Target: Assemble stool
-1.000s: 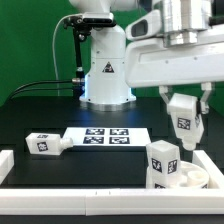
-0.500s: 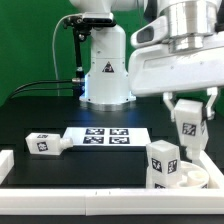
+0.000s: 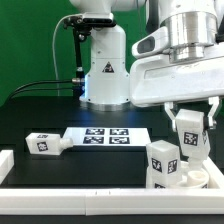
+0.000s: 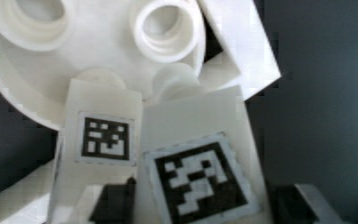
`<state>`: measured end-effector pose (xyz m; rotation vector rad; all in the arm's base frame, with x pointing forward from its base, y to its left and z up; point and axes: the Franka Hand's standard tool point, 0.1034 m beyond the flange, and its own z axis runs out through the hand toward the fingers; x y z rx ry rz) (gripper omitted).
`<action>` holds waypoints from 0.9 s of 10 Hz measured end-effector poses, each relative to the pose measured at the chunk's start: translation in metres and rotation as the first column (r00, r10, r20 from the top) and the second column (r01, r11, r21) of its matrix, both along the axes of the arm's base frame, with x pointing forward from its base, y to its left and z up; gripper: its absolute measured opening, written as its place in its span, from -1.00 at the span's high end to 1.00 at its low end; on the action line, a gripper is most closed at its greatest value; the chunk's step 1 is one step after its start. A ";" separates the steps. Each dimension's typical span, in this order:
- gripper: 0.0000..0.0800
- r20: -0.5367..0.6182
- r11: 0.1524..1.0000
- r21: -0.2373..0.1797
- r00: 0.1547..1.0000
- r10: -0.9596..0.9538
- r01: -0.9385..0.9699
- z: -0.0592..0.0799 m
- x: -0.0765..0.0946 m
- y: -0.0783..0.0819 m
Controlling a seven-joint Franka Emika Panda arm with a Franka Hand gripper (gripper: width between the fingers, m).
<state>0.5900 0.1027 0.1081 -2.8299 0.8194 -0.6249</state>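
The arm (image 3: 175, 55) is filling the exterior view's upper right, and its gripper (image 3: 190, 128) is pinching a white leg (image 3: 188, 135) between its fingers (image 4: 309, 200). This held leg is hanging with its long axis close to upright, leaning only slightly, with a marker tag facing the exterior camera. It is sitting over the round seat (image 3: 208, 178), which is lying flat at the exterior view's lower right. Its lower end seems to be just above the seat, though contact is hard to judge. In the wrist view the held leg (image 4: 202, 165) is pointing down toward the seat (image 4: 51, 50), beside the sockets. A second leg (image 3: 163, 160) is standing upright on the seat just beside it. A third leg (image 3: 42, 143) is lying on its side, well apart, at the exterior view's left.

Everything is resting on a black table (image 3: 40, 110) edged by white border rails (image 3: 70, 190). The marker board (image 3: 107, 135) is lying flat in the middle, and the robot base (image 3: 105, 70) is standing behind it.

Compared with a second ago, the held leg is sitting lower and a little further toward the exterior view's right.
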 end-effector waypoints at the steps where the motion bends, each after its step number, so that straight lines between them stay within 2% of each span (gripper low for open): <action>1: 0.19 -0.001 1.000 0.000 1.000 0.000 0.000 -0.002 -0.001 0.001; 3: 0.19 -0.007 1.000 -0.006 1.000 0.006 -0.006 -0.012 -0.005 0.006; 9: 0.19 -0.026 1.000 -0.009 1.000 0.014 -0.014 -0.024 -0.013 0.015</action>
